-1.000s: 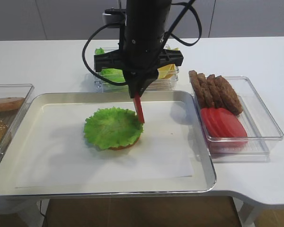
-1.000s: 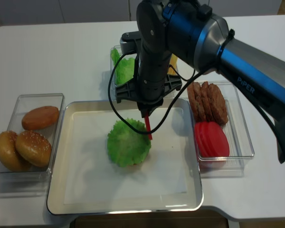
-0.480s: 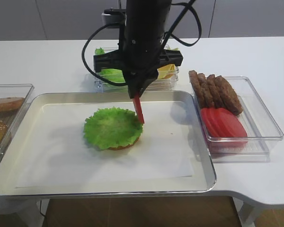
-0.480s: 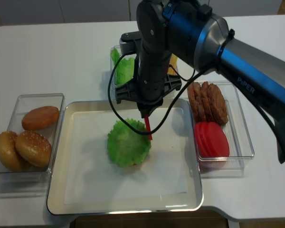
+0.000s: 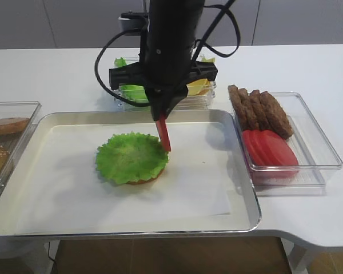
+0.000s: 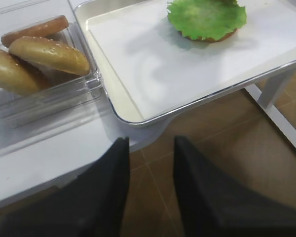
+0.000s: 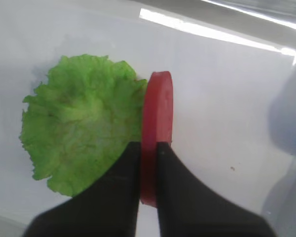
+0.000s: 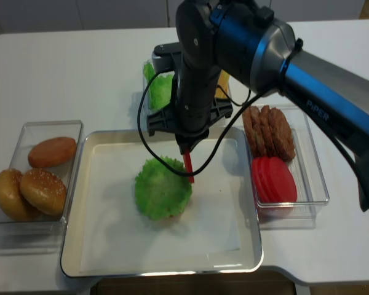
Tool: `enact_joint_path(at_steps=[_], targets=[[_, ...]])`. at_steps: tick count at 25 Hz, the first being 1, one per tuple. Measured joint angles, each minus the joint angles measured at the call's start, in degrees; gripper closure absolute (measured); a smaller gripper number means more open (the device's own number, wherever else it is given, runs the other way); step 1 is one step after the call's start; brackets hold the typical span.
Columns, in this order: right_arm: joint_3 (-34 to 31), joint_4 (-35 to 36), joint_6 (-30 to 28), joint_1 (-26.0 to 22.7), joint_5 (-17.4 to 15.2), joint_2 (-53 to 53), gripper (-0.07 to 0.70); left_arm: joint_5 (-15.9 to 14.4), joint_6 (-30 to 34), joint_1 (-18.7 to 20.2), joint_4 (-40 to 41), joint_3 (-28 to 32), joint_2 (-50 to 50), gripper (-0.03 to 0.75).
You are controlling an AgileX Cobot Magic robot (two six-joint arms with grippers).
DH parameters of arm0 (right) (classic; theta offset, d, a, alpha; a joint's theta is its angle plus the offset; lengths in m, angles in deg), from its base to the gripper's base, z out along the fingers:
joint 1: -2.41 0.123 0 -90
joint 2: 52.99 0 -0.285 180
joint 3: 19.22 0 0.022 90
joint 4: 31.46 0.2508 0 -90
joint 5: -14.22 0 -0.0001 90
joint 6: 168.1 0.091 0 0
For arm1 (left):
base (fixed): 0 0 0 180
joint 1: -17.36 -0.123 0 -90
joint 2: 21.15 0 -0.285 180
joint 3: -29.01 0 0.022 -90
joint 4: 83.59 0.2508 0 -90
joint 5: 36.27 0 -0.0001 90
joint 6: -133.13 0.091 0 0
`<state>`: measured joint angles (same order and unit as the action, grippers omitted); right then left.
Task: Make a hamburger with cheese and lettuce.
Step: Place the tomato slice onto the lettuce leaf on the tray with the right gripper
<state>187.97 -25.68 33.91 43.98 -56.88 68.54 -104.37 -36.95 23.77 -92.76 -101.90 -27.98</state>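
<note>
Table: white top (image 5: 308, 68) with a pale wall behind it; brown floor shows under the near edge.
Tray: big silver tray (image 5: 248, 197) in the middle of the table, with white paper (image 5: 206, 188) lying flat inside it.
Hamburger: a tan bun base topped by a leaf (image 5: 131, 158), sitting on the paper a bit left of the tray's middle.
Lettuce: the round, frilly green leaf (image 8: 162, 188) lies flat on the bun and hangs over its edge; the bun peeks out only at the front.
Right gripper: black fingers (image 7: 148, 170) squeezed tight on a red tomato slice (image 7: 156, 123). The slice stands on its edge and hangs just over the right rim of the leaf. I cannot tell if it touches the leaf.
Right arm: tall black arm (image 8: 200, 67) with looping cables, coming down over the back of the tray.
Left gripper: black fingers (image 6: 150, 180) partly open with nothing in them, hanging past the front edge of the table over the floor.
Right box: clear box (image 5: 317, 151) beside the tray with brown patties (image 5: 260, 109) at the back and red tomato slices (image 5: 271, 149) in front.
Left box: clear box (image 8: 24, 230) beside the tray with tan bun halves (image 8: 34, 187).
Back box: clear box (image 5: 197, 103) behind the tray, partly hidden by the arm, with green leaves (image 8: 162, 91) and yellow cheese (image 5: 198, 85).
</note>
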Motion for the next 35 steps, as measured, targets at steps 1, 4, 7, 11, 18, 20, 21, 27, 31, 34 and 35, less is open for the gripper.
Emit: enact_joint_path(at_steps=[1, 4, 7, 11, 18, 20, 21, 27, 31, 34, 35], targets=[[0.00, -0.42, 0.00, 0.03, 0.00, 0.00, 0.552, 0.00, 0.00, 0.00, 0.00, 0.00, 0.00, 0.484], [0.00, -1.67, 0.66, 0.13, 0.00, 0.00, 0.552, 0.00, 0.00, 0.00, 0.00, 0.00, 0.00, 0.484], [0.00, -2.37, 1.08, 0.13, 0.00, -0.11, 0.552, 0.00, 0.00, 0.00, 0.00, 0.00, 0.00, 0.484], [0.00, -2.59, 1.08, 0.13, 0.00, -1.08, 0.552, 0.00, 0.00, 0.00, 0.00, 0.00, 0.00, 0.484], [0.00, -1.17, 1.08, 0.53, 0.00, -1.54, 0.552, 0.00, 0.00, 0.00, 0.00, 0.00, 0.00, 0.484], [0.00, -1.17, 1.08, 1.03, 0.00, -1.54, 0.552, 0.00, 0.00, 0.00, 0.00, 0.00, 0.00, 0.484], [0.00, -1.28, 1.08, 1.28, 0.00, -1.54, 0.552, 0.00, 0.00, 0.00, 0.00, 0.00, 0.00, 0.484], [0.00, -2.43, 1.08, 1.74, 0.00, -1.54, 0.552, 0.00, 0.00, 0.00, 0.00, 0.00, 0.00, 0.484], [0.00, -2.74, 1.08, 1.74, 0.00, -1.54, 0.552, 0.00, 0.00, 0.00, 0.00, 0.00, 0.00, 0.484], [0.00, -2.77, 1.08, 1.74, 0.00, -1.54, 0.552, 0.00, 0.00, 0.00, 0.00, 0.00, 0.00, 0.484], [0.00, -2.77, 1.08, 1.74, 0.00, -1.54, 0.552, 0.00, 0.00, 0.00, 0.00, 0.00, 0.00, 0.484]])
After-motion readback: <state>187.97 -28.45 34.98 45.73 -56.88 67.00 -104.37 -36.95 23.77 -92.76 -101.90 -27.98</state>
